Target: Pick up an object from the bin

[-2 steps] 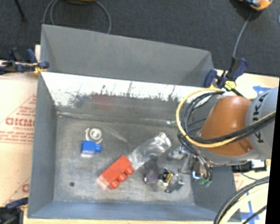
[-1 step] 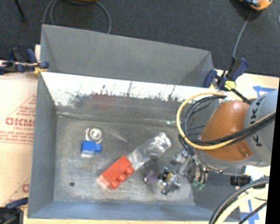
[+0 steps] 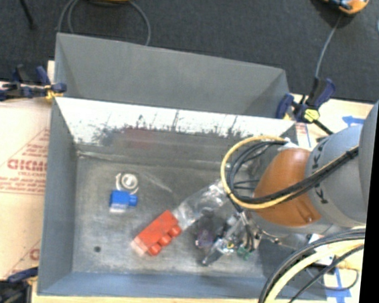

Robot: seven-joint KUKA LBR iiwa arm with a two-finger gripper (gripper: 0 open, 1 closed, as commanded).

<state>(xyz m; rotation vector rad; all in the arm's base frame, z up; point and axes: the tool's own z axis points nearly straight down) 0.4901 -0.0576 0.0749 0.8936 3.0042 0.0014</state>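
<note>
Care matters now. The claw (image 3: 226, 242) is down low near the front right corner of the bin (image 3: 61, 188), over a small dark purple thing (image 3: 202, 236) beside a clear plastic bag (image 3: 201, 202). I cannot tell if the claw is open or closed. It should squeeze only the purple thing, not the bag or the red toy brick (image 3: 157, 233).

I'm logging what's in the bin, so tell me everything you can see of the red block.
The red block looks like a plastic toy brick, with what seem to be rounded studs along its lower edge. It lies flat and whole on the floor of the bin, near the middle, set diagonally. Its upper-right end lies by a crumpled clear wrapper; whether they touch is unclear. The gripper is to its right, apart from it.
</note>
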